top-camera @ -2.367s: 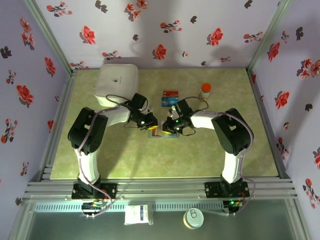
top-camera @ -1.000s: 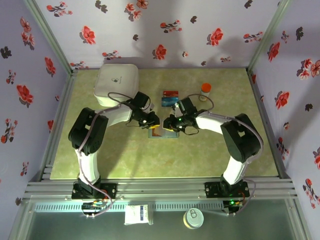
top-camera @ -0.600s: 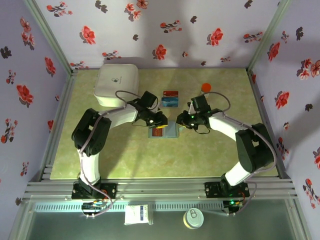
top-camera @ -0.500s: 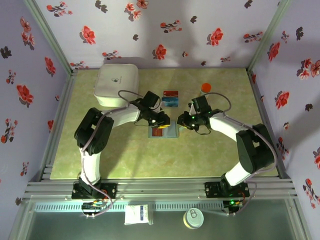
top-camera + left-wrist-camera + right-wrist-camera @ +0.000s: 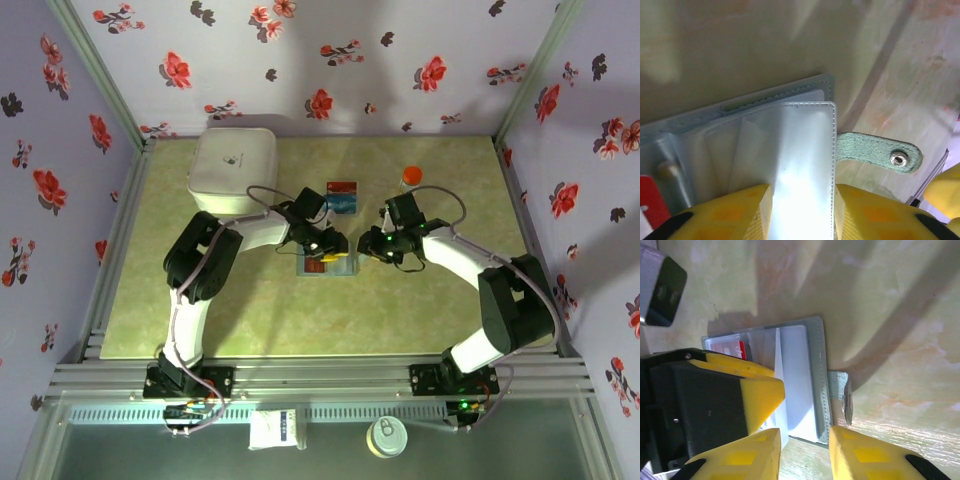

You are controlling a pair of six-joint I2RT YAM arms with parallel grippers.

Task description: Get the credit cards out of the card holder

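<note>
The grey-blue card holder [image 5: 312, 268] lies open on the table, its clear sleeves up. A red card [image 5: 649, 202] still sits in a sleeve at its left side. My left gripper [image 5: 337, 245] hovers low over the holder, open, its yellow fingers [image 5: 730, 212] on either side of a clear sleeve [image 5: 800, 150]. The strap with the stud [image 5: 898, 159] sticks out to the right. My right gripper [image 5: 368, 243] is open just right of the holder, whose edge [image 5: 817, 390] lies between its fingertips. Two credit cards, red [image 5: 343, 187] and blue-teal [image 5: 342, 204], lie on the table behind.
A big white rounded box [image 5: 232, 168] stands at the back left. An orange-capped bottle [image 5: 411, 177] stands behind the right arm. The two grippers are nearly touching over the holder. Metal rails frame the table.
My left gripper has slid right over the holder and its jaws have widened. My right gripper has drawn back to the holder's right edge and opened a little.
</note>
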